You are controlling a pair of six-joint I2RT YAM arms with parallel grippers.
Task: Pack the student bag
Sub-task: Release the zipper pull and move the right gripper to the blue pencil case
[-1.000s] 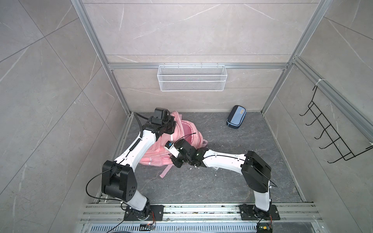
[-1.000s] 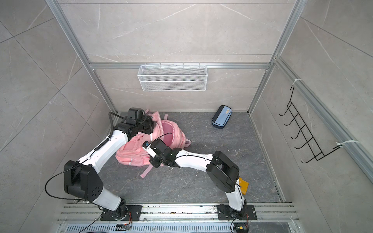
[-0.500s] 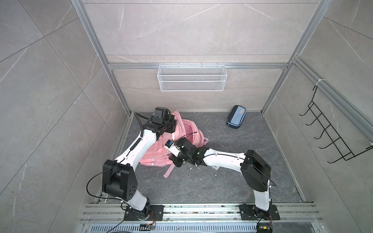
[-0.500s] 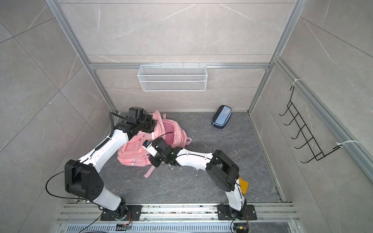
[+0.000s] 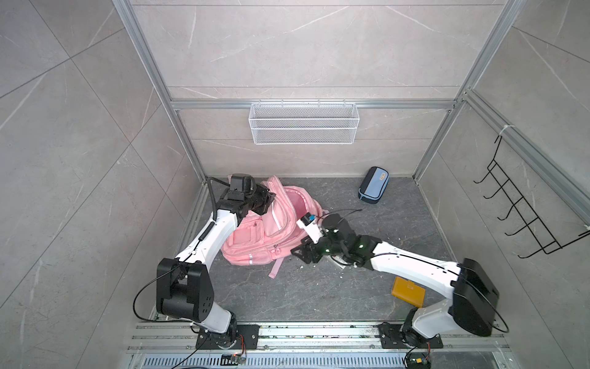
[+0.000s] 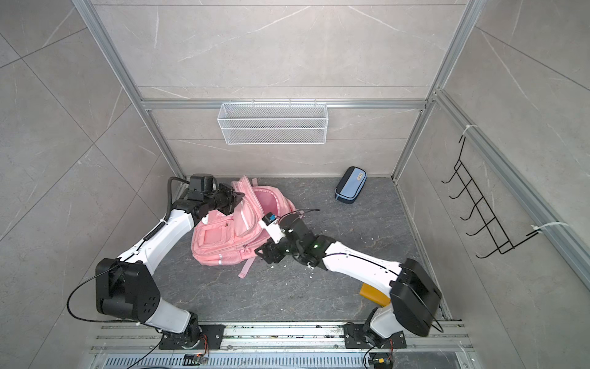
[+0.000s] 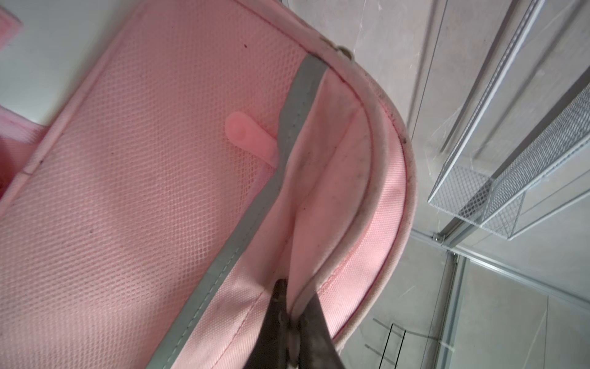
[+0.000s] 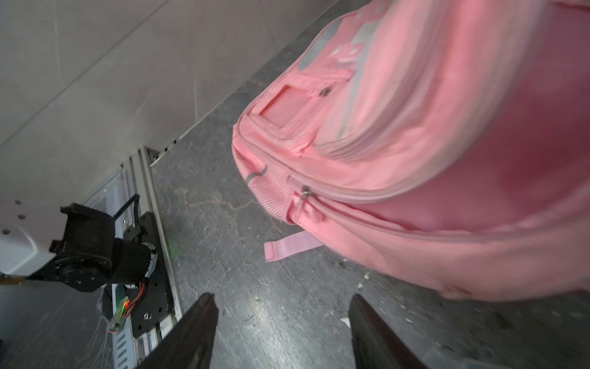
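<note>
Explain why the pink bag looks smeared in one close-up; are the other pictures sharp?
Right wrist view: the large soft pink fabric backpack is streaked by motion blur, while the grey stone floor looks sharper. Left wrist view: its mesh weave is crisp; the dark left tool pinching the fabric looks softer. Both top views: even light, faint shadows, sharp, with the metal frame posts splaying outward.

student bag (image 8: 447, 143) blurred, orange object (image 6: 370, 294) half hidden
</note>
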